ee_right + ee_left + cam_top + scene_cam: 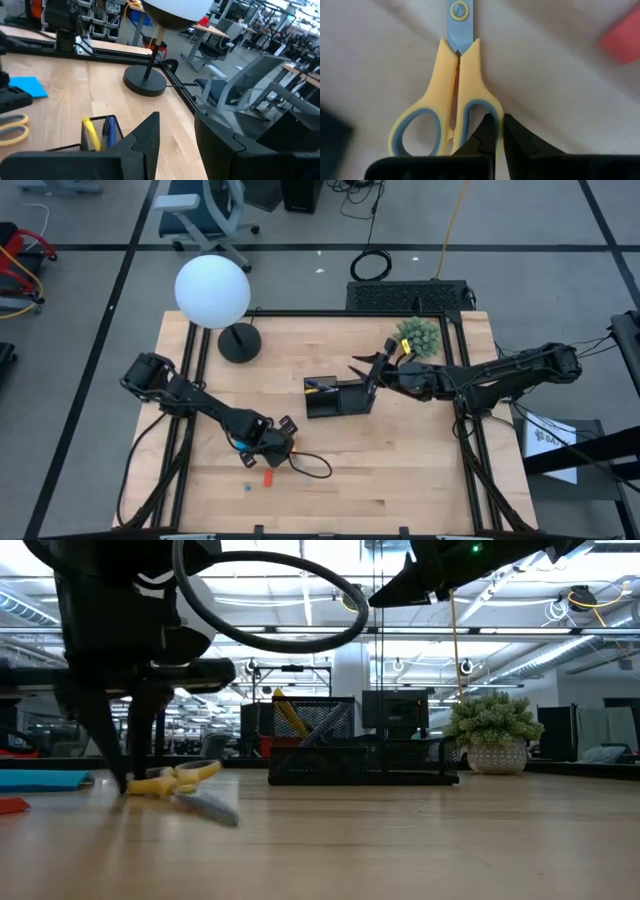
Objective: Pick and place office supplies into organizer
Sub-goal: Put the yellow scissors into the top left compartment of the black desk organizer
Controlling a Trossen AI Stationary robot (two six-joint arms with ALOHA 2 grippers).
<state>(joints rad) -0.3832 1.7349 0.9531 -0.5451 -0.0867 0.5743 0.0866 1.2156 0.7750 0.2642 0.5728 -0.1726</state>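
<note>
On the front-left part of the table (400, 480), the scissors (455, 105) lie flat, blades closed. The left gripper (496, 131) is seen in the left wrist view closed almost completely, fingertips nearly meeting on one side of a yellow handle loop. In the low view the scissors (180, 780) rest on the wood with that gripper planted at the handle end; whether they are lifted at all cannot be told.

Just beside them a blue pad (27, 86) lies flat, and a small red piece (268, 477) sits nearby toward the front edge.

At mid-table the organizer (338, 397) stands upright. Its taller mesh compartment holds a yellow pen (92, 132) and a blue pen (111, 131), both leaning. In the low view the yellow one (290, 718) is tilted against the mesh. Contents of the lower tray cannot be made out.

The right gripper (368, 368) hangs above the organizer's right side, fingers held apart, nothing between them.

Behind the organizer, the lamp (222, 305) stands at the table's back left, and a green plant (418, 337) at back right, well apart from the supplies.
</note>
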